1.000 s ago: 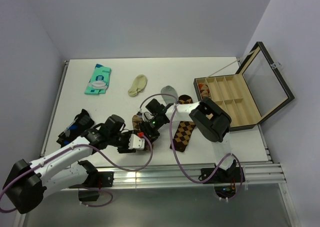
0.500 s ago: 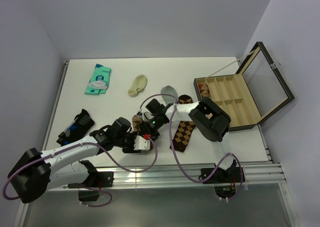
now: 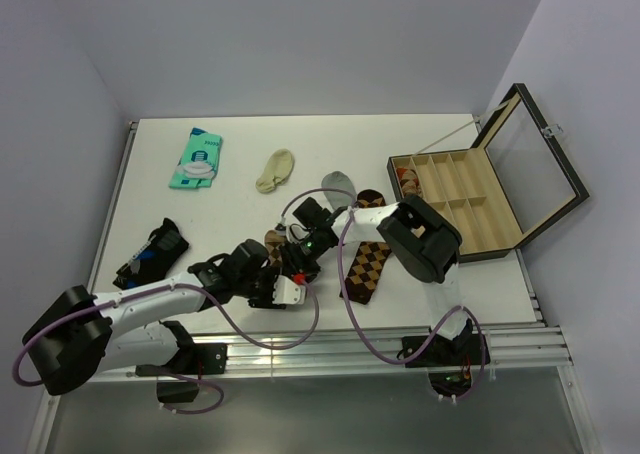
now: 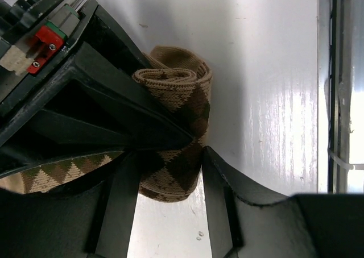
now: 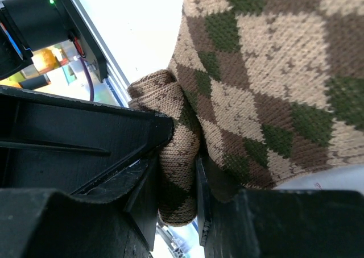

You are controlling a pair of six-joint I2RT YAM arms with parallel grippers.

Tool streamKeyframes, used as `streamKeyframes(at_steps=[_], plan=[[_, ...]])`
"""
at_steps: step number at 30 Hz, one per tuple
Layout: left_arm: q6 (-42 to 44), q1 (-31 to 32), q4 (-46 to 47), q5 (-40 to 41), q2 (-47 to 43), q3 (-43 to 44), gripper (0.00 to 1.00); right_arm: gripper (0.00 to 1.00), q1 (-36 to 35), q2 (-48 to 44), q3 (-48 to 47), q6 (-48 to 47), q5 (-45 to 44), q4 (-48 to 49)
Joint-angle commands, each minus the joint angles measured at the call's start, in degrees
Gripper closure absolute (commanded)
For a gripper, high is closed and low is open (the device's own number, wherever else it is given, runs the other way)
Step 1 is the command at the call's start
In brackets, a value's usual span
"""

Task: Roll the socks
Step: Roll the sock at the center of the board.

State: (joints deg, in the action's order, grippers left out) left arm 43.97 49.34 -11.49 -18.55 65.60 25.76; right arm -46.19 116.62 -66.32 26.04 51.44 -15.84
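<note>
On the table (image 3: 230, 199), pinching a fold of the socks (image 4: 179, 96) in the nearly closed right gripper (image 5: 177, 181), clasping their rolled end in the half-closed left gripper (image 4: 170, 158)

We read this as robotics lab test cell, not home. White table (image 3: 230, 204) boxed in by bare pale walls (image 3: 300, 44). Aluminium rail (image 3: 330, 352) runs along near edge; left arm (image 3: 140, 309) and right arm (image 3: 420, 239) mounted there, purple cables (image 3: 352, 304) looping loose. We note sparse staged props: teal packet (image 3: 197, 159), open wooden compartment box (image 3: 460, 199).
</note>
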Motion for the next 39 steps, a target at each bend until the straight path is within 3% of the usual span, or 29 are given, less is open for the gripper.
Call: streamKeyframes(at_steps=[1,8,11,12,15,21,28,34,39], plan=[[-1.2,1.1,0.0,-0.9,2.6,-0.4,0.50,0.72,0.3,-0.2,0.8,1.3,0.2,2.4],[-2.8,1.3,-0.2,-1.2,5.8,1.0,0.58,0.65,0.5,-1.5,2.2,3.5,0.0,5.1],[-3.3,1.3,-0.8,-1.4,7.2,1.7,0.76,0.59,0.5,-2.5,2.8,3.7,-0.5,5.6],[-3.4,1.3,-1.0,-1.8,7.7,2.0,0.86,0.55,0.5,-2.9,3.0,3.8,-1.3,5.9],[-3.3,1.3,-2.0,-3.2,8.0,2.2,1.00,0.48,0.7,-6.0,4.9,4.4,-3.7,7.4],[-2.9,1.3,-4.3,-6.1,8.0,2.8,1.00,0.33,2.3,-18.0,12.8,6.9,-15.7,11.4],[-1.2,-1.2,-10.0,-11.5,8.7,5.8,1.00,0.31,7.0,-36.4,26.2,13.2,-28.9,15.6],[2.9,-5.7,-19.3,-17.7,14.7,11.9,1.00,0.30,7.6,-53.5,34.4,14.9,-40.9,15.5],[8.5,-9.0,-28.3,-23.5,21.7,18.9,1.00,0.30,6.8,-63.7,39.8,11.9,-42.3,17.3]])
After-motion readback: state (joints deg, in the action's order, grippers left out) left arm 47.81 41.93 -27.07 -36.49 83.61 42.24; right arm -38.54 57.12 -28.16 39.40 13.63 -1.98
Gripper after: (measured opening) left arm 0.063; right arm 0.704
